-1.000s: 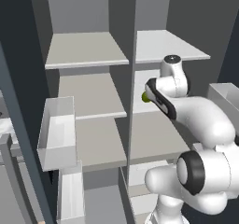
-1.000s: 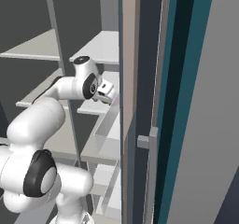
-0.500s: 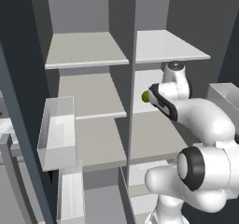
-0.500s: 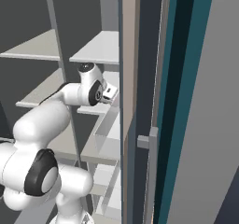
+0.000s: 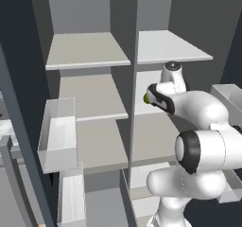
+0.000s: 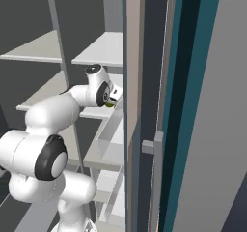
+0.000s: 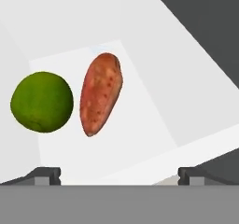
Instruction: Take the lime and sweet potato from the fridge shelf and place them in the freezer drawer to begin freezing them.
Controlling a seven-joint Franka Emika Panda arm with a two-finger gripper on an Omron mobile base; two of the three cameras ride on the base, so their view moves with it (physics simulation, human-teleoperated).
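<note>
Fridge shelf [image 7: 154,101]: wide-open claw [image 7: 119,174] (seemingly empty) facing sweet potato [image 7: 100,93].

We're looking at a kitchen, basically the inside of an open fridge. The dark grey cabinet [image 5: 123,13] is split by a central divider, with flat light-grey shelf slabs [image 5: 87,51] stacked on both sides. At 9 o'clock we get a small white box-shaped door bin [image 5: 59,136]. On one pale shelf sit a round bright-green lime [image 7: 42,101] and, at its 3 o'clock, an oblong orange-red sweet potato [image 7: 100,93].
</note>
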